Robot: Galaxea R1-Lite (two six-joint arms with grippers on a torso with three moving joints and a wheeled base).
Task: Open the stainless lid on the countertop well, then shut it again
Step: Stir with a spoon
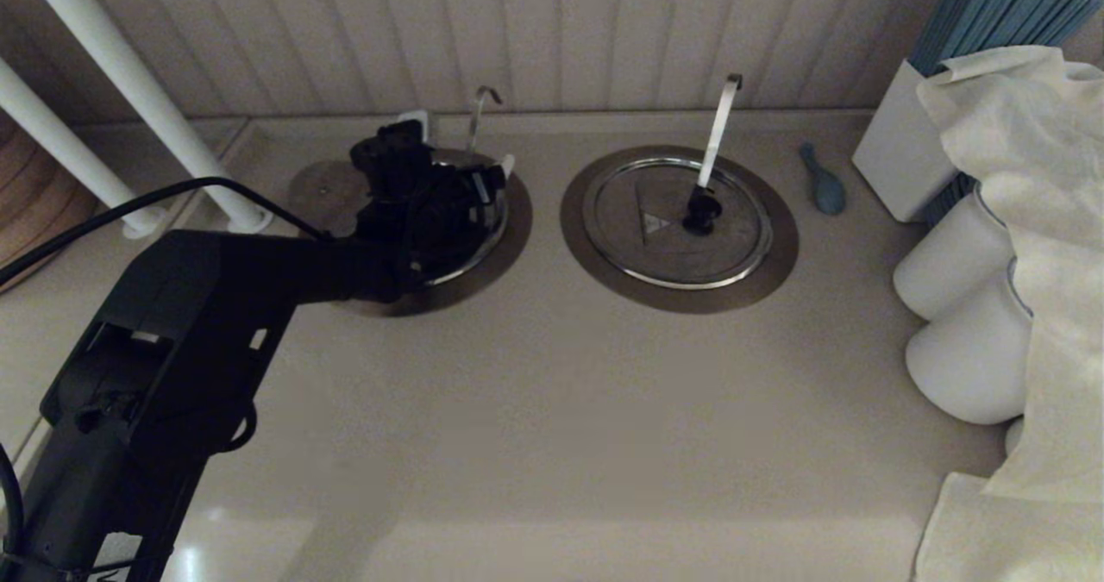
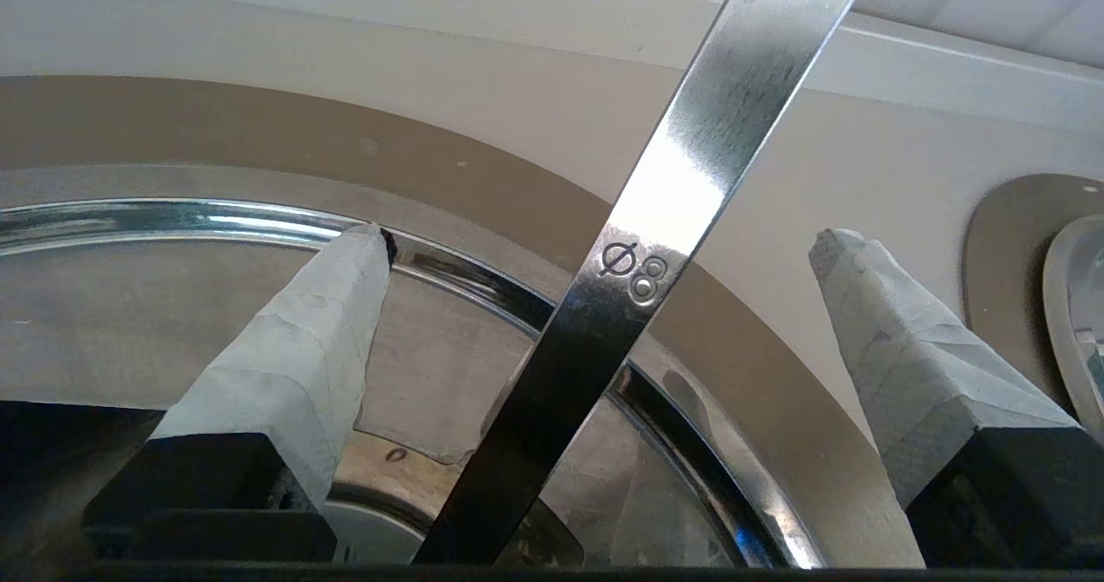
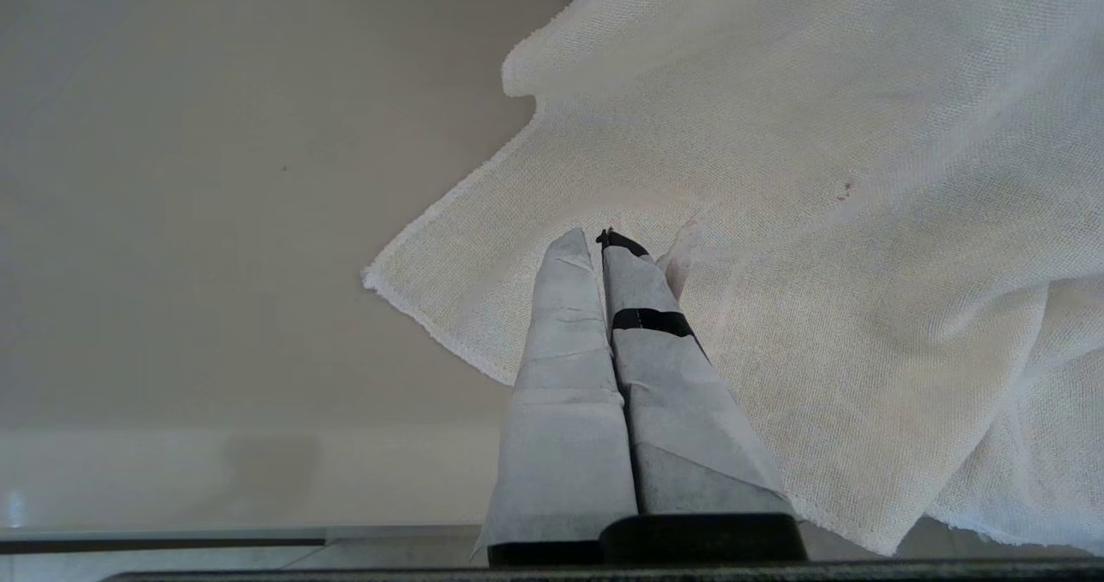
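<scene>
The stainless lid [image 1: 493,220] lies in the left countertop well, ringed by its dull-bronze collar [image 1: 516,228]; my left arm hides most of it, knob included. The thin curled-hook rod [image 1: 479,112] rises behind. In the left wrist view my left gripper [image 2: 601,239] hangs low over the lid [image 2: 172,306], open, its taped fingers [image 2: 302,349] standing either side of the rod [image 2: 655,220] without touching it. The lid's chrome rim and the collar [image 2: 259,134] curve past beneath. My right gripper [image 3: 601,237] is shut on nothing above a white cloth [image 3: 819,220], out of the head view.
The twin lid [image 1: 638,228] with its broad flat handle [image 1: 720,125] sits to the right. A small blue object [image 1: 824,187], a white box of blue sheets [image 1: 901,155], white jars [image 1: 944,276] and draped cloth [image 1: 1044,220] crowd the right side. White pipes [image 1: 129,90] stand at far left.
</scene>
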